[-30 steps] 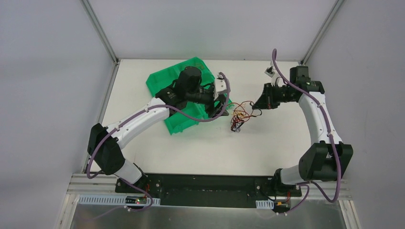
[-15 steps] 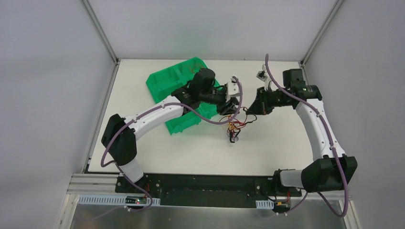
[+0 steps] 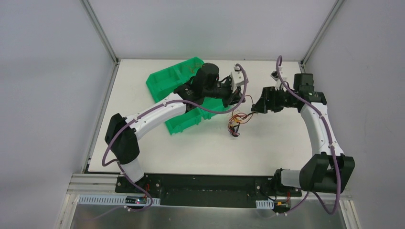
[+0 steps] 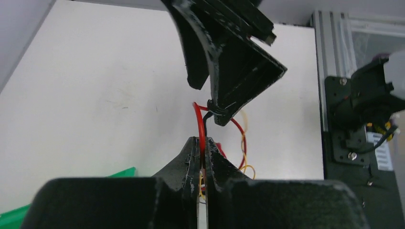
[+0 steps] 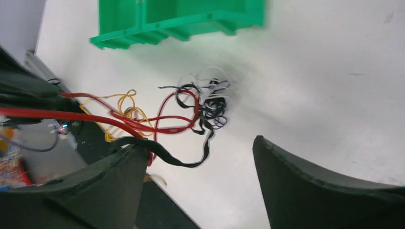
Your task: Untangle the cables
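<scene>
The cables (image 3: 236, 121) are a small knot of thin red, yellow, black and white wires on the white table, partly lifted between my two grippers. My left gripper (image 3: 240, 99) is shut on a red cable (image 4: 201, 125), which rises straight out of its closed tips (image 4: 203, 141). My right gripper (image 3: 255, 106) faces it, close by and open (image 5: 197, 144). A black cable (image 5: 177, 161) lies draped over one of its fingertips (image 5: 129, 155), unclamped. The tangle (image 5: 205, 102) hangs and lies below, with red and yellow loops running off towards the left gripper.
A green tray (image 3: 167, 81) with compartments sits on the table under the left arm, just left of the cables, and its edge (image 5: 181, 19) shows in the right wrist view. An aluminium frame (image 3: 100, 36) and grey walls close in the table.
My left gripper has moved right to the cables and shut on the red cable. My right gripper has opened and let go, with the black cable left lying over one fingertip.
</scene>
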`<action>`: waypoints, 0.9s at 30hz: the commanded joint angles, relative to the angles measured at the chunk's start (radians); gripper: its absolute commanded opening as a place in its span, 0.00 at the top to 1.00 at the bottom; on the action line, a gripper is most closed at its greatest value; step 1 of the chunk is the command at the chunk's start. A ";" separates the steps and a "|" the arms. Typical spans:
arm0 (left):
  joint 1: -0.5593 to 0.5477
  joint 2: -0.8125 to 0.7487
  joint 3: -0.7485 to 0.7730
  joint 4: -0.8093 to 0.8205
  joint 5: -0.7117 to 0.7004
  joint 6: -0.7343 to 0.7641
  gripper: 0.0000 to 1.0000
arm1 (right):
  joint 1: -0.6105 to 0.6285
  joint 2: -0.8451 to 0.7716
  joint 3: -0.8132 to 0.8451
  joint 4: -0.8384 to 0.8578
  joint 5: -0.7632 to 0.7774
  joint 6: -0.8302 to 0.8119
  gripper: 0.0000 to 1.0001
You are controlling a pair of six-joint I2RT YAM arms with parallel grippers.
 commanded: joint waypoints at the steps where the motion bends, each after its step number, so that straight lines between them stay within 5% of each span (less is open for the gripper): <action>1: -0.004 -0.028 0.088 0.052 -0.132 -0.235 1.00 | -0.037 -0.187 -0.129 0.344 0.017 0.137 0.07; 7: -0.004 0.003 0.144 0.059 -0.208 -0.345 1.00 | -0.031 -0.491 -0.447 0.777 0.003 0.347 0.01; 11: -0.004 0.025 0.204 0.062 -0.208 -0.410 1.00 | 0.048 -0.470 -0.492 0.847 0.060 0.395 0.01; 16: -0.004 0.042 0.272 0.077 -0.155 -0.484 1.00 | 0.166 -0.354 -0.573 1.142 0.244 0.395 0.01; 27: 0.036 0.043 0.541 0.045 -0.154 -0.493 1.00 | 0.209 -0.168 -0.662 1.175 0.310 0.106 0.50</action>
